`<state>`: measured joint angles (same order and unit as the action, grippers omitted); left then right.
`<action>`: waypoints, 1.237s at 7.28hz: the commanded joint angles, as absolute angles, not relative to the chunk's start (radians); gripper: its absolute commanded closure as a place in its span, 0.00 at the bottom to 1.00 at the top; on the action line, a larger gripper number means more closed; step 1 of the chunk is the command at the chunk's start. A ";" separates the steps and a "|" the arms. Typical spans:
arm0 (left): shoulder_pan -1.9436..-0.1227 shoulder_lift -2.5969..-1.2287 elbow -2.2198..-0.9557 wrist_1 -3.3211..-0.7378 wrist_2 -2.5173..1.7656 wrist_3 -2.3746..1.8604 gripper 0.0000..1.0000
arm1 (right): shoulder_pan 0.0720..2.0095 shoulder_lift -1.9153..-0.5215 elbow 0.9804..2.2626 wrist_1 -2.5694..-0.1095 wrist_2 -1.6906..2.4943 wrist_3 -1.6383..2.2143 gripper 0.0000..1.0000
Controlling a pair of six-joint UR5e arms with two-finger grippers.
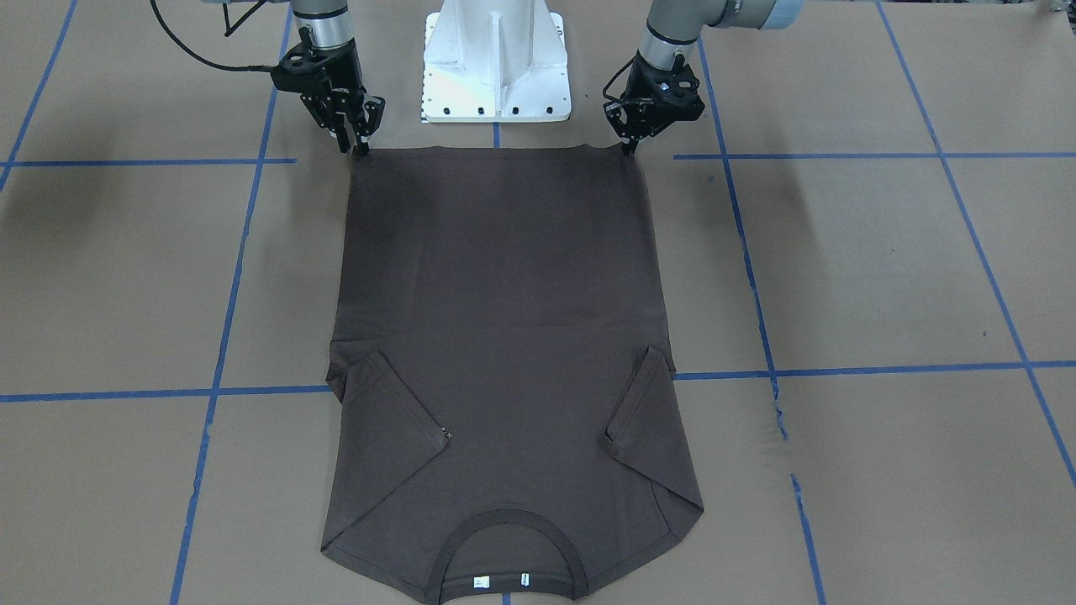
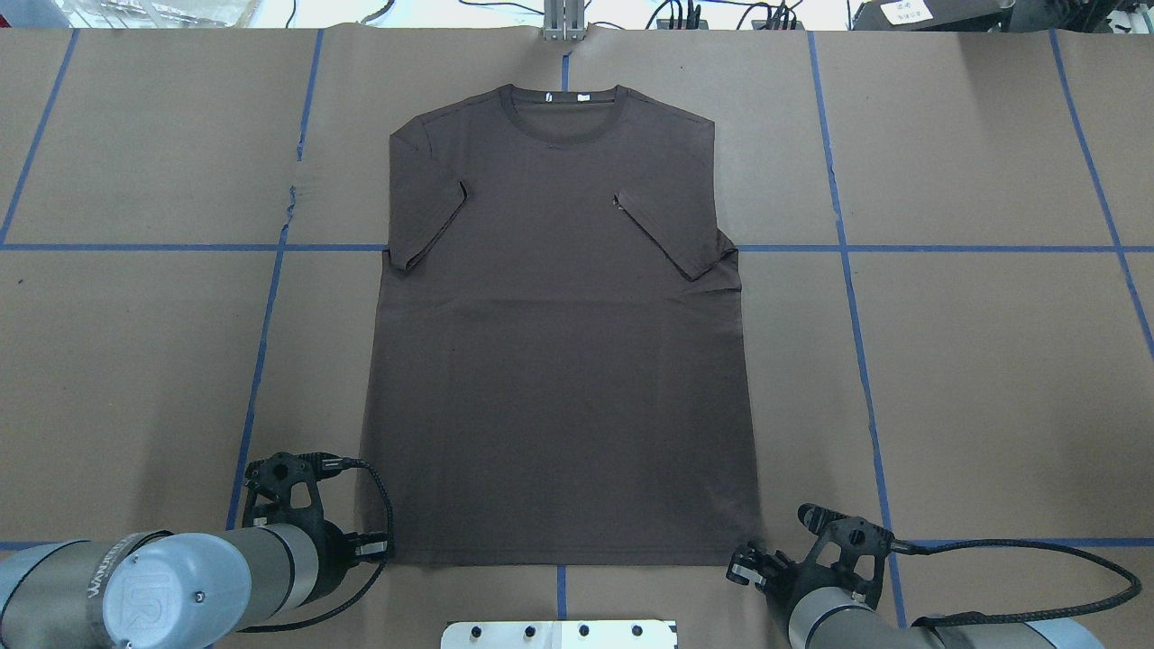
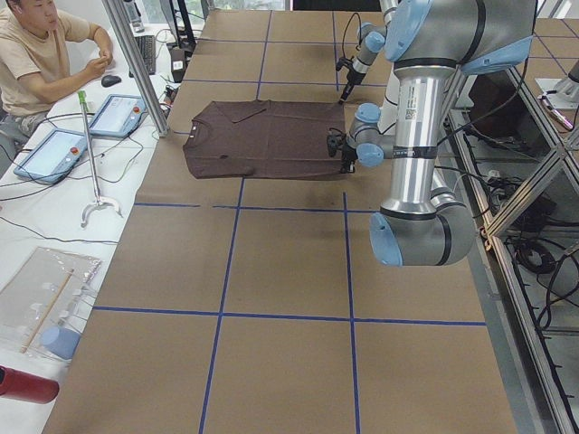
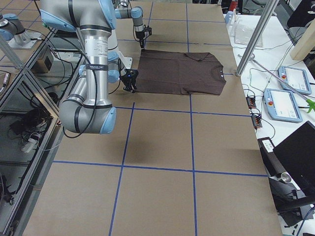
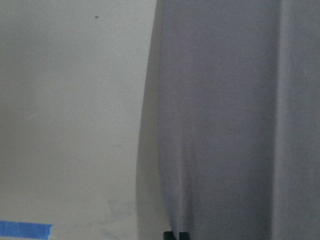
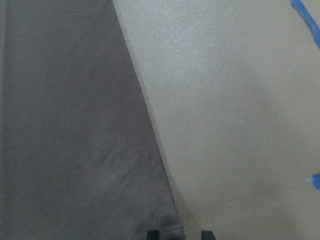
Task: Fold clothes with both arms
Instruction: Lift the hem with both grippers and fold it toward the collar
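Note:
The dark brown T-shirt [image 1: 504, 319] lies flat on the table, collar [image 1: 508, 521] away from the robot, both sleeves folded inward. It also shows in the overhead view [image 2: 559, 361]. My left gripper [image 1: 627, 151] [image 2: 383, 546] sits at the hem corner on its side. In the left wrist view its tips [image 5: 177, 235] are together on gathered cloth [image 5: 235, 125]. My right gripper [image 1: 356, 149] [image 2: 741, 563] is at the other hem corner. In the right wrist view its tips [image 6: 179, 234] stand apart, with the cloth corner [image 6: 65, 125] between them.
The white pedestal base [image 1: 496, 76] stands just behind the hem between the arms. Blue tape lines [image 1: 244, 252] grid the brown table. In the exterior left view an operator [image 3: 36, 54] sits at the far end by tablets [image 3: 54, 149] and a metal pole [image 3: 136, 63].

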<state>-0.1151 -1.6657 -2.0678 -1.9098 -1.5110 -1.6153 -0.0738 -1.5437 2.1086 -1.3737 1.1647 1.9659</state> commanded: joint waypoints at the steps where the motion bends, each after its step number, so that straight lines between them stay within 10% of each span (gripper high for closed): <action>1: -0.115 -1.666 -2.069 -1.910 -1.511 -1.615 1.00 | -0.074 -1.523 2.105 -1.373 1.163 1.973 1.00; 5: -0.118 -1.680 -2.133 -1.899 -1.520 -1.609 1.00 | -0.043 -1.531 2.194 -1.391 1.167 1.967 1.00; 9: -0.135 -1.887 -2.598 -1.261 -1.704 -1.603 1.00 | -0.058 -1.516 2.682 -1.852 1.288 1.970 1.00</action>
